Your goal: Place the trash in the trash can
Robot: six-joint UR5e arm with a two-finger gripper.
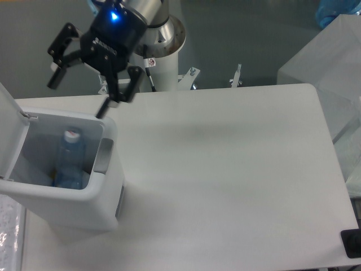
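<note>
The trash, a clear bluish plastic bottle [70, 164] with a white cap, lies inside the trash can [107, 203], cap toward the far side. The can is a white boxy bin at the table's left, with a grey tab [104, 156] on its right rim and its lid [11, 130] swung open to the left. My gripper [79, 93] hangs above the can's far edge. Its black fingers [56, 70] are spread open and hold nothing.
The robot's white base column [163, 62] stands behind the table's far edge. A translucent white box [327, 68] sits at the right, with a blue object [338, 11] behind it. A small black item [352, 243] lies at the table's front right corner.
</note>
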